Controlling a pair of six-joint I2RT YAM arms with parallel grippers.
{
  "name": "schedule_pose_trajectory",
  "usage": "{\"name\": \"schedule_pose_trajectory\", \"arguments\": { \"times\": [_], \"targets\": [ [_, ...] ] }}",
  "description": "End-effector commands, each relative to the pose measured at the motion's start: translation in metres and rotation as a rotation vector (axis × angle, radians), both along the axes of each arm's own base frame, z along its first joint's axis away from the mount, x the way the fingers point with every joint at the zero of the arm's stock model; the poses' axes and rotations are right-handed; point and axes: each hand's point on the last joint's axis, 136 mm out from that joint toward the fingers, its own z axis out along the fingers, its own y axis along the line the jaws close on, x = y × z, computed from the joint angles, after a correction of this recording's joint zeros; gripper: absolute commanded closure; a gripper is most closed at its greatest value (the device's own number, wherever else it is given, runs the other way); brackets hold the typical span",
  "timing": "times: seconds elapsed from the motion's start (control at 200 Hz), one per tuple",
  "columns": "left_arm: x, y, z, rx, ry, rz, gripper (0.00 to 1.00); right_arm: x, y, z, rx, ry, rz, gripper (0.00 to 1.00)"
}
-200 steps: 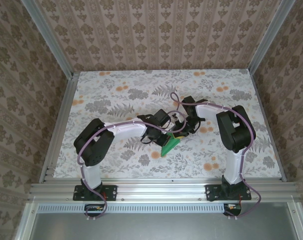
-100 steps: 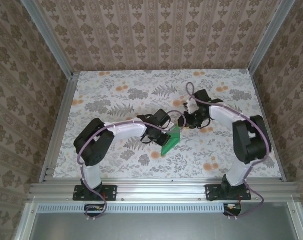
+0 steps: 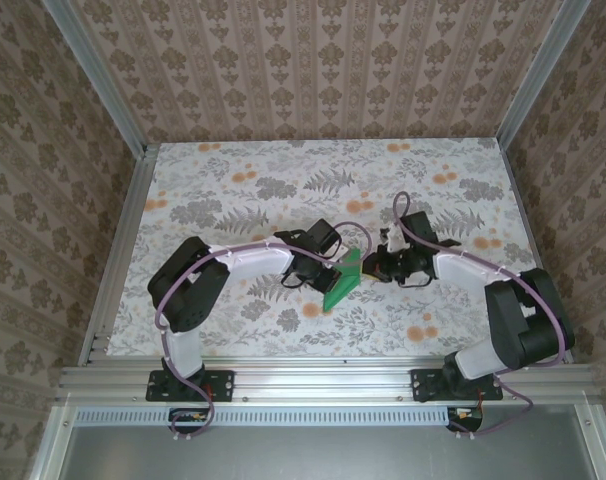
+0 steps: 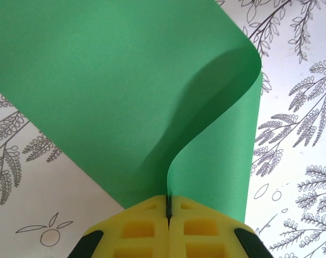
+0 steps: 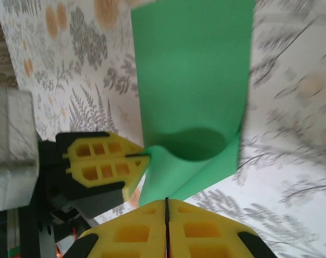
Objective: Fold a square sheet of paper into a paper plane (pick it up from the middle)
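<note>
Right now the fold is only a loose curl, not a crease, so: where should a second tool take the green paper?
Pinch the raised curled edge of the green paper, opposite the left tool, coming in from the right: it looks bowed clear of the table there.

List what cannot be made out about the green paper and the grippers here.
1. Outline: left wrist view, the square sheet of paper runs past the top and left edges.
2. Creases: top view, too small, partly covered by the left gripper.
3. Grip: right wrist view, the left gripper's fingertips hide how much of the sheet they pinch.
</note>
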Motion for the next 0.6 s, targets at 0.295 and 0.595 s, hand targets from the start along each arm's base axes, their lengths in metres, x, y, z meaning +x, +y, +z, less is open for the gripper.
{"name": "schedule_pose_trajectory", "arguments": {
  "times": [0.295, 0.595],
  "targets": [
    [-0.001, 0.006, -0.007, 0.022, 0.020, 0.007, 1.00, 0.002, 0.055, -0.022, 0.137, 0.041, -0.079, 0.94],
    [0.000, 0.003, -0.008, 0.020, 0.028, 0.001, 1.00, -0.014, 0.038, -0.051, 0.005, 0.096, -0.066, 0.93]
  ]
}}
